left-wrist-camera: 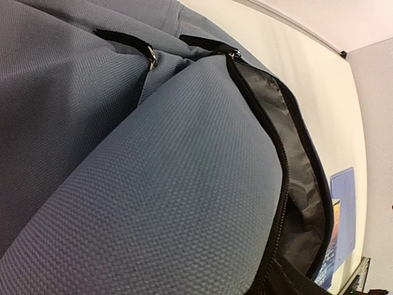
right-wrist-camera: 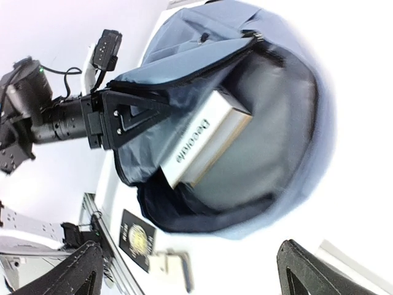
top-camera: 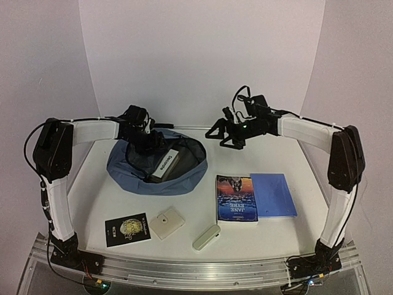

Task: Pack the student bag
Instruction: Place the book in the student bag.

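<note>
Student bag (top-camera: 129, 172), 1: unzipped at 10 o'clock on the worktop (top-camera: 295, 160), holds 1 white box (top-camera: 167, 161). From 4 to 7 o'clock lie 1 novel (top-camera: 236, 198), 1 blue notebook (top-camera: 273, 195), 1 black booklet (top-camera: 128, 229), 1 cream square (top-camera: 167, 224) and 1 cream bar (top-camera: 206, 237). Right end effector (top-camera: 221, 137) gapes wide and empty at 12 o'clock; left end effector (right-wrist-camera: 138, 117) sits at the bag rim, its spread impossible to tell.

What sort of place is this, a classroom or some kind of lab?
Most likely a robotics lab bench: left arm and right arm bolted to a metal rail, a white table enclosed by plain backdrop panels, a student bag and novel laid out.
</note>
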`<action>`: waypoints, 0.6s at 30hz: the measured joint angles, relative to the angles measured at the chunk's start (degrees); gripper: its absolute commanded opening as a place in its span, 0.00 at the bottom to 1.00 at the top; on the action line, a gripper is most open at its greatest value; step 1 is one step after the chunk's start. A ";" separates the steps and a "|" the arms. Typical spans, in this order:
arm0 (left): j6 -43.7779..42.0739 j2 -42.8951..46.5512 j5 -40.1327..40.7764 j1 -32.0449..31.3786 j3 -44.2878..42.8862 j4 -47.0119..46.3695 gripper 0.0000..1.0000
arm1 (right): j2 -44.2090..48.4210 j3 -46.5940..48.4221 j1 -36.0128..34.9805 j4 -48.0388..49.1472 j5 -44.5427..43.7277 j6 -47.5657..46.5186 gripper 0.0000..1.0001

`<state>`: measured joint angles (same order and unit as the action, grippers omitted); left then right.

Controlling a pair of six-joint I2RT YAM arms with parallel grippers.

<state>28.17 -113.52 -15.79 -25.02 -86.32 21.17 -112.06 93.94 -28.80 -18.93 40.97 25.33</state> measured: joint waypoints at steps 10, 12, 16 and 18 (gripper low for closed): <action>-0.72 7.84 -1.95 -1.29 0.32 1.32 0.87 | 10.59 -12.37 6.44 -8.78 0.40 -12.53 0.98; -1.12 10.06 -1.97 -2.03 0.52 1.40 0.88 | 11.52 -14.29 6.39 -10.27 0.20 -14.38 0.98; -1.51 12.49 -1.37 -3.02 1.24 1.99 0.87 | 13.52 -17.78 6.36 -13.14 -0.04 -17.88 0.98; -1.69 12.63 -0.58 -3.04 2.07 2.19 0.86 | 13.93 -18.18 6.36 -13.90 0.02 -18.80 0.98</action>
<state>26.49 -100.88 -16.37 -28.06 -84.26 23.36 -98.12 75.76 -22.44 -32.83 40.99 6.53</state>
